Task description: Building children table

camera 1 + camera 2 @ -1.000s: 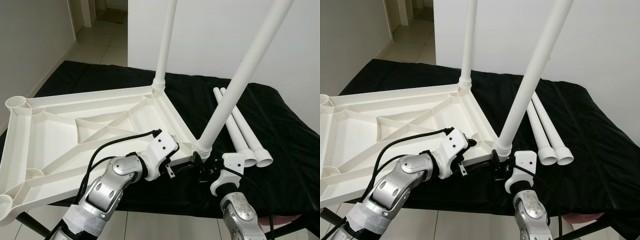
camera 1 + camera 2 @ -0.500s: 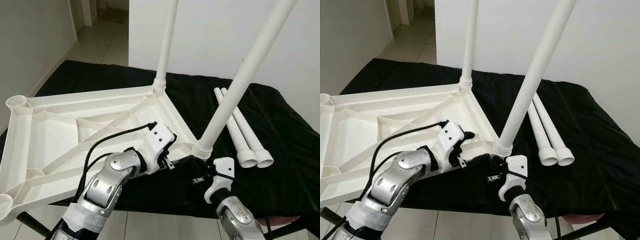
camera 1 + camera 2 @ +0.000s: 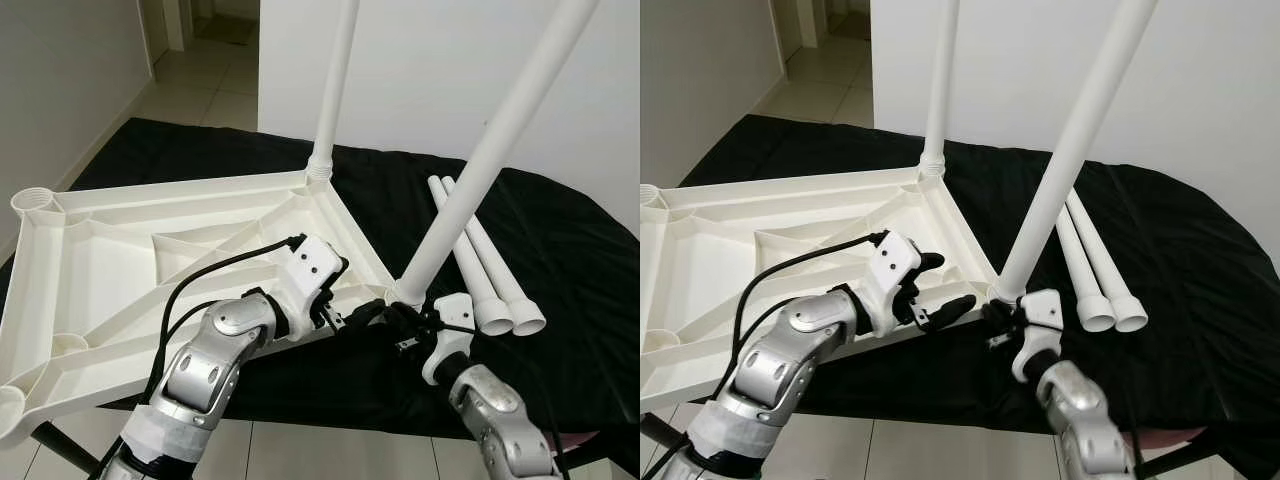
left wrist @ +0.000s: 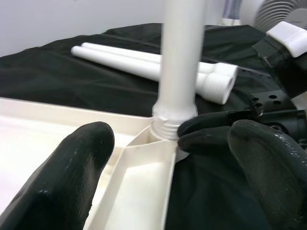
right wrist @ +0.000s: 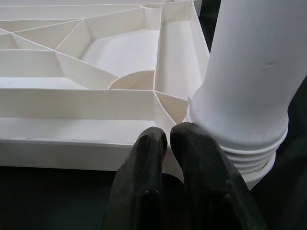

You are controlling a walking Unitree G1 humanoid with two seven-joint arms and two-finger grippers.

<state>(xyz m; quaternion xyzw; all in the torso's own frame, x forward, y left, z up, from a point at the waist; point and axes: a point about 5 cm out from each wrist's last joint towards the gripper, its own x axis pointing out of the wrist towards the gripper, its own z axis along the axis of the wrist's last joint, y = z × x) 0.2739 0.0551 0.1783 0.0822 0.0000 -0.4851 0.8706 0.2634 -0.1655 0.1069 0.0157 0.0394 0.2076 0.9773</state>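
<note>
A white plastic tabletop (image 3: 120, 260) lies upside down on a black-covered table. One white leg (image 3: 333, 90) stands in its far corner. A second leg (image 3: 480, 170) stands tilted in the near right corner socket (image 4: 168, 129). My left gripper (image 3: 940, 288) is open, its fingers (image 4: 72, 182) straddling the tabletop's front rim just beside that socket. My right gripper (image 5: 165, 139) is shut with nothing between its fingers. Its tips touch the corner of the tabletop right next to the leg's threaded base (image 5: 244, 143).
Two loose white legs (image 3: 490, 280) lie side by side on the black cloth (image 3: 570, 240) to the right. Open sockets (image 3: 32, 200) show at the tabletop's left corners. A white wall stands behind, and tiled floor lies beyond and below the table.
My right gripper dropped away from the leg's base half a second ago and has come back up against the corner. My left gripper rose slightly along the front rim and stands open.
</note>
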